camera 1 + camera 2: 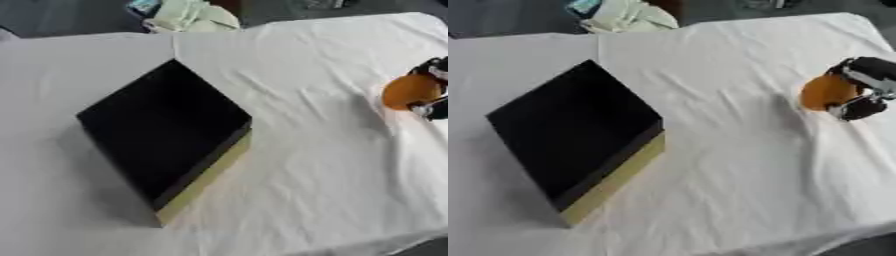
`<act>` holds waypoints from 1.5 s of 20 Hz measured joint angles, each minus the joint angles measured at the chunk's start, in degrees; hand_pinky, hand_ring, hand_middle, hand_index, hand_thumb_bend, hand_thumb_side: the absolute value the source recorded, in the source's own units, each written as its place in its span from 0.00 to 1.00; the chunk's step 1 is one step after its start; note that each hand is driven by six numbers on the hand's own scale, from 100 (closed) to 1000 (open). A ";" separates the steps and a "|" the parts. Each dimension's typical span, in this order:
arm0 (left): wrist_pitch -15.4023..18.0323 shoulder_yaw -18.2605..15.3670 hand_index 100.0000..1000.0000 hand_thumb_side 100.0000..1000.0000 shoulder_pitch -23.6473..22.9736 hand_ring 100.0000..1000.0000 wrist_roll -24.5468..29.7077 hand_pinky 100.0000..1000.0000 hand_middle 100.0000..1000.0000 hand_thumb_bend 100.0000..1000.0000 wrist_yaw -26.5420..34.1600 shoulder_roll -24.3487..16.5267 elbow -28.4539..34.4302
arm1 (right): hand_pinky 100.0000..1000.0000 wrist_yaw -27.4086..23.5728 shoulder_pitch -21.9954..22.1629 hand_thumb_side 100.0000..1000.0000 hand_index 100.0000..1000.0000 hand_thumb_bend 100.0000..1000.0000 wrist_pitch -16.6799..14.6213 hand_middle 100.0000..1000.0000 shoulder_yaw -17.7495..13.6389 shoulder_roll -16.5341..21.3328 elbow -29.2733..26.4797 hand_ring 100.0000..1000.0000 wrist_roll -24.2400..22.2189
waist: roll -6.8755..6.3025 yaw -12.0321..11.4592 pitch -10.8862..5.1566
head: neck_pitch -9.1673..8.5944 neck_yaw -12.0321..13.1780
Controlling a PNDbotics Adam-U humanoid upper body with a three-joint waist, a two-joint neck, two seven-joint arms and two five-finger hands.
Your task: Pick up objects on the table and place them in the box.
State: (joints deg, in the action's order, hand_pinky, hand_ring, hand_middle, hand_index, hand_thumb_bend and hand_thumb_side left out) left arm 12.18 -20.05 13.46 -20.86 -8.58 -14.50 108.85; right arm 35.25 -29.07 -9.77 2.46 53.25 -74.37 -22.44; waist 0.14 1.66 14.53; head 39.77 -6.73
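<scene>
White cloth, orange ball in right hand

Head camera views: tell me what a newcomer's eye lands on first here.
The big black box with a yellowish side, sitting askew on the left half of the white-clothed table, grabs attention first. Next comes the orange round object at the right edge, with the robot's right hand curled round it. The left hand is out of sight.
</scene>
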 measured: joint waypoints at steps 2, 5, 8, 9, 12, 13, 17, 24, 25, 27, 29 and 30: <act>-0.08 0.00 0.45 0.58 -0.03 0.41 0.03 0.37 0.60 0.10 -0.03 0.00 0.02 | 0.44 -1.02 0.26 0.00 0.74 0.00 0.92 0.54 -1.15 0.93 -2.58 0.55 -0.17 | 0.23 0.06 -0.25 | -0.02 0.11; -0.20 0.00 0.46 0.58 -0.13 0.41 0.06 0.37 0.60 0.10 -0.06 0.00 0.07 | 0.43 -1.91 0.29 0.00 0.73 0.00 1.66 0.53 -2.42 1.81 -5.57 0.54 -0.08 | 0.33 0.11 -0.48 | -0.05 0.34; -0.30 0.00 0.46 0.58 -0.17 0.41 -0.01 0.37 0.60 0.10 -0.07 0.00 0.32 | 0.43 -2.34 -0.41 0.00 0.73 0.00 2.00 0.53 -3.03 2.17 -8.82 0.54 0.34 | 0.37 0.08 -0.69 | -0.08 0.57; -0.33 0.00 0.46 0.58 -0.17 0.41 -0.03 0.37 0.60 0.10 -0.07 0.00 0.35 | 0.43 -2.43 -0.50 0.00 0.73 0.00 2.14 0.53 -3.16 2.19 -9.69 0.54 0.47 | 0.43 0.08 -0.73 | -0.09 0.59; -0.40 0.00 0.46 0.58 -0.17 0.41 -0.03 0.37 0.60 0.10 -0.07 -0.01 0.36 | 0.41 -3.01 -2.12 0.00 0.72 0.00 1.74 0.51 -2.49 2.52 -13.26 0.51 0.75 | 0.54 -0.22 -0.89 | -0.07 0.58; -0.46 0.00 0.46 0.58 -0.18 0.41 0.01 0.37 0.60 0.10 -0.07 -0.01 0.36 | 0.41 -3.45 -3.21 0.00 0.72 0.00 1.52 0.51 -1.82 2.52 -14.84 0.51 0.66 | 0.66 -0.40 -1.07 | -0.06 0.56; -0.60 0.03 0.46 0.58 -0.18 0.41 0.16 0.38 0.60 0.11 -0.07 -0.01 0.37 | 0.40 -5.36 -9.06 0.00 0.72 0.00 0.34 0.51 2.01 1.80 -19.34 0.50 -1.35 | 1.04 -0.94 -1.46 | 0.01 0.56; -0.60 0.25 0.46 0.58 -0.19 0.41 0.19 0.38 0.60 0.11 -0.02 -0.01 0.38 | 0.36 -5.73 -22.72 0.00 0.71 0.00 -1.87 0.50 10.53 -9.47 -20.24 0.48 -7.98 | 0.92 -1.72 -1.63 | 0.57 0.50; -0.58 0.35 0.46 0.58 -0.19 0.41 0.22 0.38 0.60 0.11 -0.01 -0.01 0.38 | 0.37 -5.51 -24.12 0.00 0.71 0.00 -2.28 0.50 11.54 -11.37 -20.11 0.48 -8.76 | 0.95 -1.75 -1.63 | 0.60 0.51; -0.54 0.39 0.46 0.58 -0.19 0.41 0.30 0.38 0.60 0.11 0.01 -0.01 0.38 | 0.37 -4.63 -26.41 0.00 0.71 0.00 -3.11 0.51 13.29 -14.94 -19.44 0.48 -10.13 | 1.00 -2.09 -1.63 | 0.81 0.52; -0.53 0.41 0.46 0.58 -0.19 0.41 0.43 0.38 0.60 0.10 0.04 0.00 0.38 | 0.38 -3.56 -27.87 0.00 0.71 0.00 -3.78 0.51 14.69 -18.29 -18.29 0.49 -11.21 | 1.07 -2.36 -1.63 | 0.99 0.53; -0.53 0.41 0.46 0.58 -0.19 0.41 0.51 0.38 0.60 0.10 0.06 0.00 0.38 | 0.38 -2.78 -28.41 0.00 0.71 0.00 -4.08 0.51 15.25 -19.85 -17.59 0.49 -11.62 | 1.09 -2.53 -1.62 | 1.01 0.51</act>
State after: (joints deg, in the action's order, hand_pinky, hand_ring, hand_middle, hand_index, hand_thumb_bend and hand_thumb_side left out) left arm 11.65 -19.64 13.28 -20.35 -8.52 -14.50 109.23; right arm 32.47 -57.48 -13.84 17.72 33.39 -91.96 -34.06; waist 1.23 -0.87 12.90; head 40.78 -6.22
